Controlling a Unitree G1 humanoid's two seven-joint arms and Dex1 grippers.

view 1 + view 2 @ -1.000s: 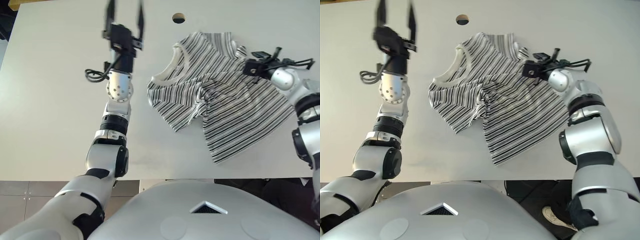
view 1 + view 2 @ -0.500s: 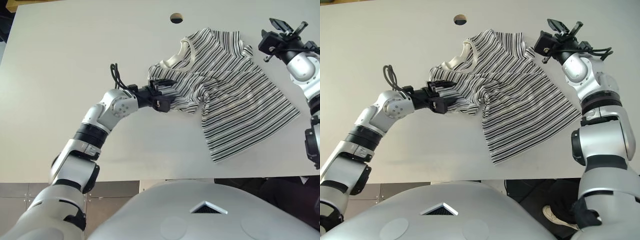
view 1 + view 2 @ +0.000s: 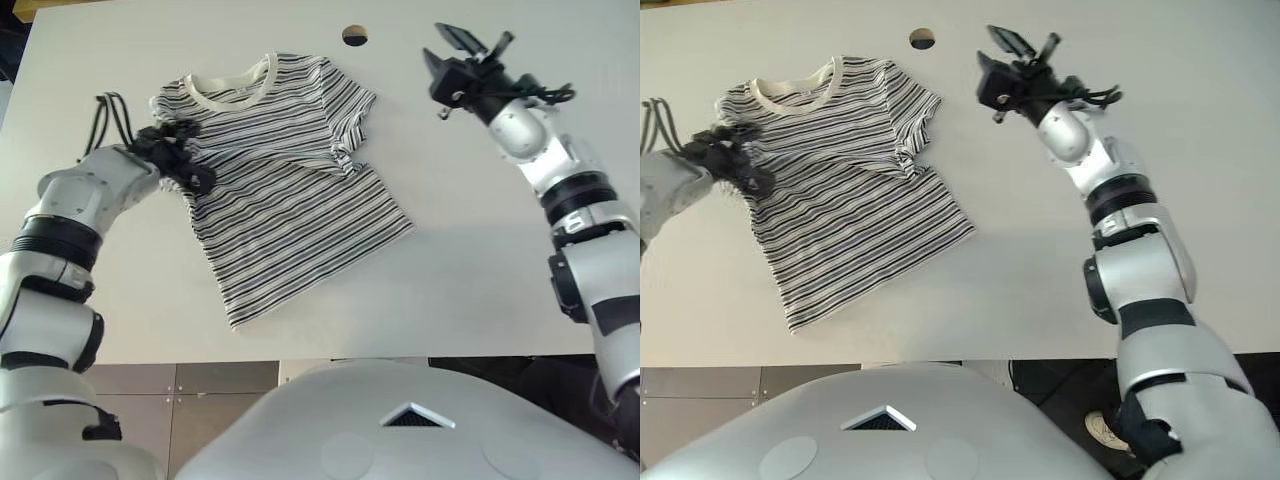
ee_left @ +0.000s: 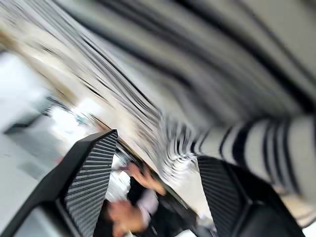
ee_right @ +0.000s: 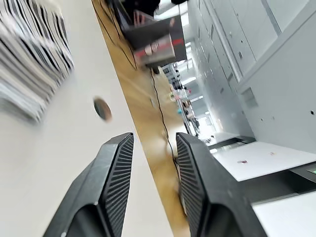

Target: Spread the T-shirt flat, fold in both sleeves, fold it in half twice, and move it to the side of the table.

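1. since half a second back the t-shirt (image 3: pixel 285 190) has been hauled across to the robot's left, and the bunched heap has opened out. the right gripper (image 3: pixel 470 42) has let go and swung up over bare table.
2. left gripper (image 3: pixel 185 160) sits at the shirt's left sleeve edge, jaws open with no cloth pinched between them.
3. right gripper hangs well apart from the shirt, jaws wide with nothing in them.
4. from where i stand the spreading looks mostly done: collar faces the far edge and the body lies open, though it sits askew with a pucker (image 3: pixel 345 160) under the right sleeve (image 3: pixel 352 100).
5. both sleeve folds, the two halvings and the move aside are all left.
6. plain white table (image 3: pixel 480 250) with a round cable hole (image 3: pixel 354 36) near the far side; grey cabinets below the near edge.
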